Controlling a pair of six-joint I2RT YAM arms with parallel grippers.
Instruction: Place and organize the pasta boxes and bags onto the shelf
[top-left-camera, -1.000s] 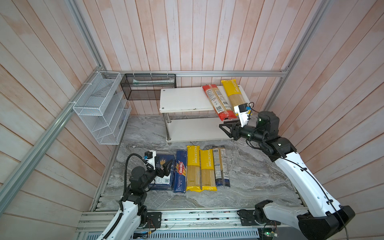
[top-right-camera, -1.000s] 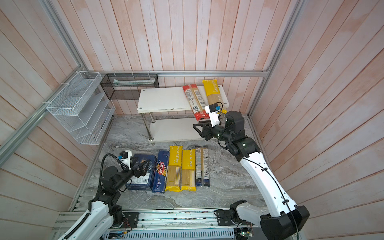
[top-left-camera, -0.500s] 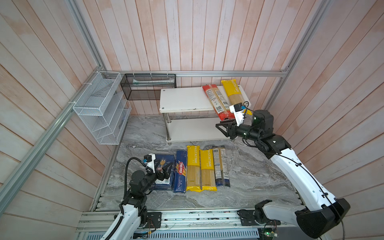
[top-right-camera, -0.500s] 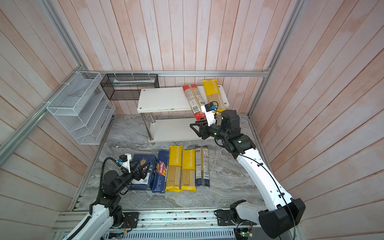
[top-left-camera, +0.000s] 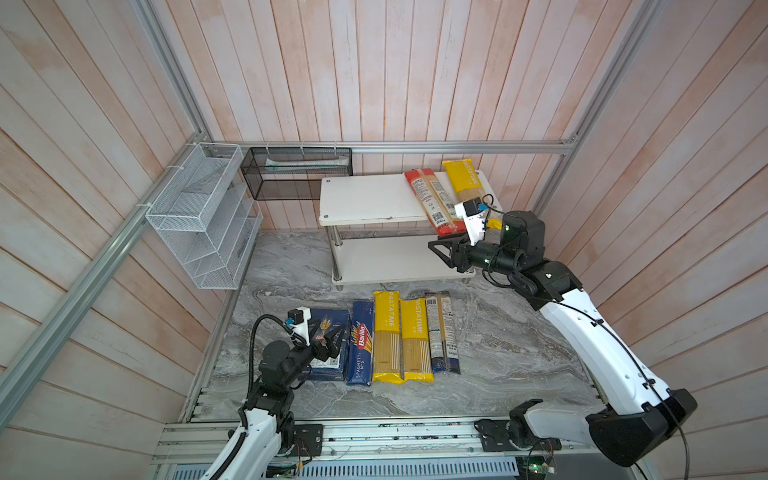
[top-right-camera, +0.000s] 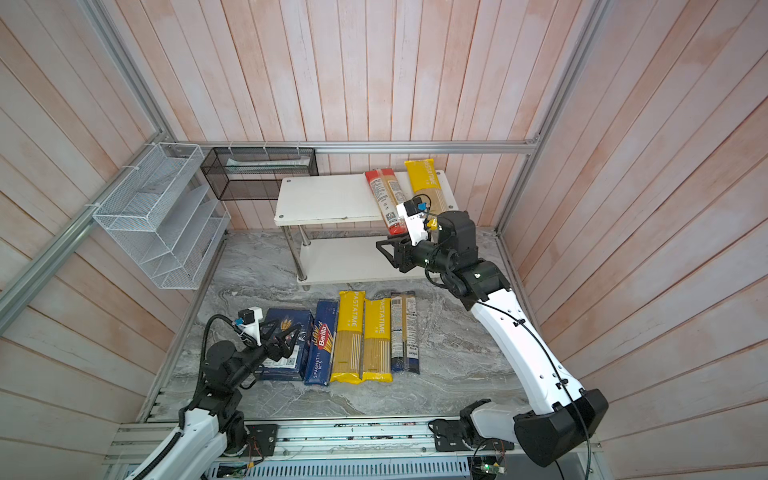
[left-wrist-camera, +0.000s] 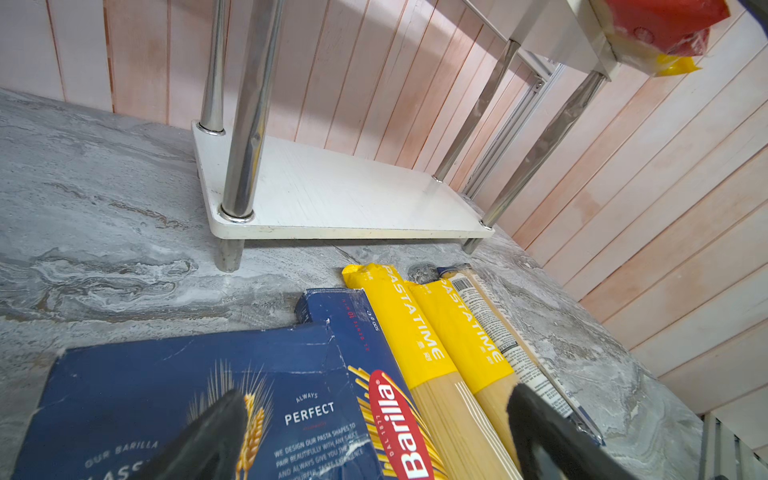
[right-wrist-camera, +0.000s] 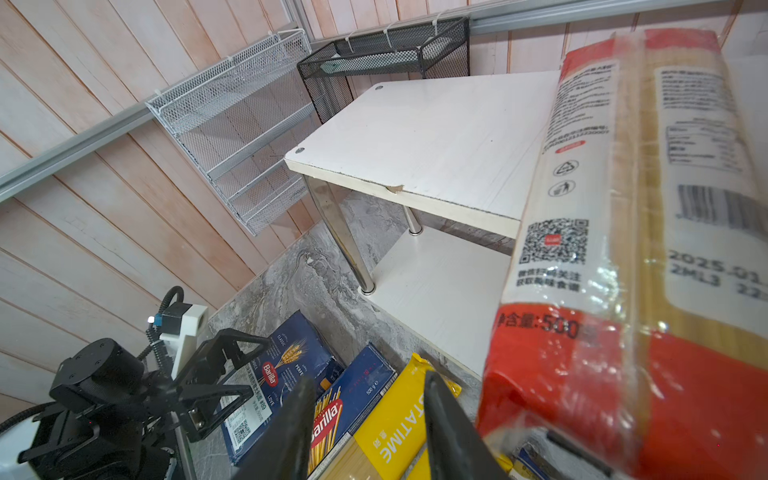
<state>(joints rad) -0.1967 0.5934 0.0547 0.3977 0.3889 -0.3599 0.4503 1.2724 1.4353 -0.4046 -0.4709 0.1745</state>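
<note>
The shelf (top-left-camera: 365, 199) stands at the back, with a red bag (top-left-camera: 432, 199) and a yellow bag (top-left-camera: 463, 178) lying on the right of its top board. On the floor in front lie a row: the wide Barilla box (top-left-camera: 328, 361), the narrow spaghetti box (top-left-camera: 360, 345), two yellow bags (top-left-camera: 387, 336) and a dark blue bag (top-left-camera: 444, 332). My left gripper (top-left-camera: 332, 336) hovers open over the wide box (left-wrist-camera: 166, 395), holding nothing. My right gripper (top-left-camera: 436, 247) is open and empty, just in front of the red bag's (right-wrist-camera: 582, 291) overhanging end.
A white wire rack (top-left-camera: 199, 216) hangs on the left wall. A black mesh basket (top-left-camera: 297, 172) hangs at the back beside the shelf. The shelf's lower board (top-left-camera: 390, 257) is bare. Marble floor (top-left-camera: 519, 353) lies right of the row.
My right gripper has drifted a little left along the shelf's front, staying open. The left arm has shifted slightly over the wide box.
</note>
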